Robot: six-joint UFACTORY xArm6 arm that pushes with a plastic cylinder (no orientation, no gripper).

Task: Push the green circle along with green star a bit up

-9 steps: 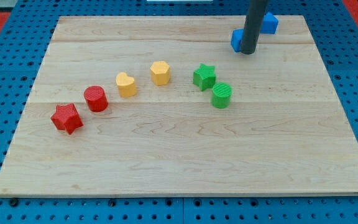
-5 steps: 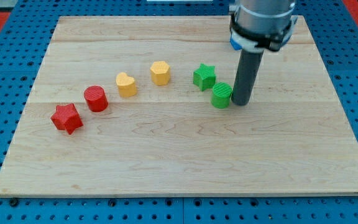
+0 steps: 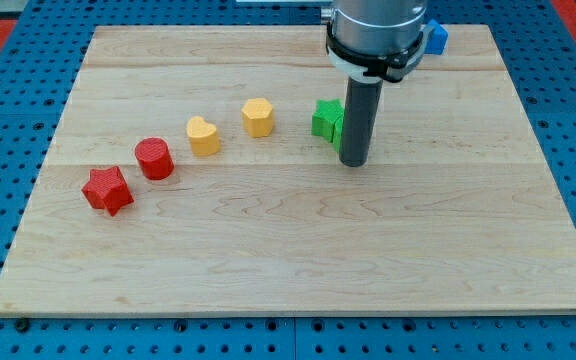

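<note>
my tip point(image 3: 355, 162) down on board point(image 3: 268, 260), no jaws, holding nothing | green star point(image 3: 325, 119) at its 11 o'clock, touching green circle | green circle: sliver point(image 3: 338, 139) at rod's edge, probably hidden behind | blue block point(image 3: 434, 36) at 1 o'clock, well apart

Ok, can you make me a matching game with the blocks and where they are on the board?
Things:
1. red star
2. yellow heart
3. green star
4. blue block

Places:
A. at the view's top, behind the arm
B. farthest to the view's left
C. right beside my tip
D. between the red cylinder and the yellow hexagon

Pairs: 1-B, 2-D, 3-C, 4-A
</note>
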